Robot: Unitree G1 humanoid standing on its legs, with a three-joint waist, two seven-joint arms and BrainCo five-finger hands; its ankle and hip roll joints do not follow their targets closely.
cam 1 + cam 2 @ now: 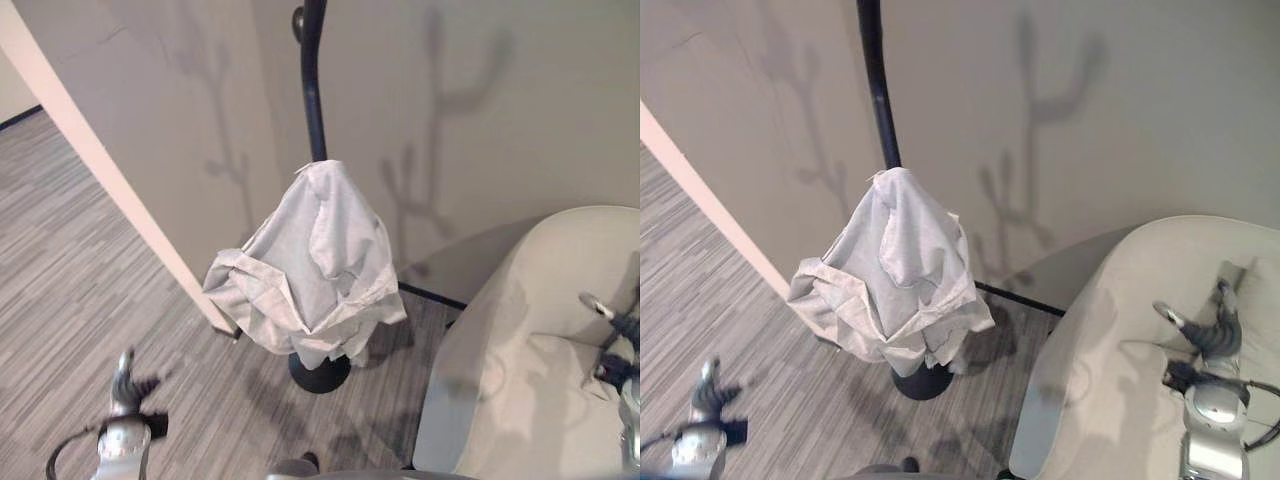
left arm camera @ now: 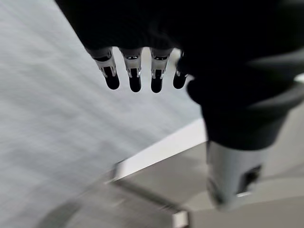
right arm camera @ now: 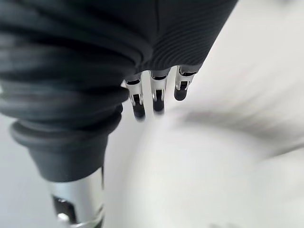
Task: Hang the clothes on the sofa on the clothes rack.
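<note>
A light grey garment (image 1: 312,265) hangs bunched over the black clothes rack (image 1: 313,90), draping down almost to its round base (image 1: 319,373). The cream sofa (image 1: 540,370) stands at the lower right, its seat bare. My left hand (image 1: 125,385) is low at the lower left above the floor, away from the rack, fingers (image 2: 134,76) straight and empty. My right hand (image 1: 1215,325) hovers over the sofa seat, fingers (image 3: 156,95) extended, holding nothing.
A beige wall stands behind the rack. A pale partition edge (image 1: 110,170) runs diagonally on the left, close to the garment. Grey striped carpet (image 1: 70,290) covers the floor to the left and around the rack's base.
</note>
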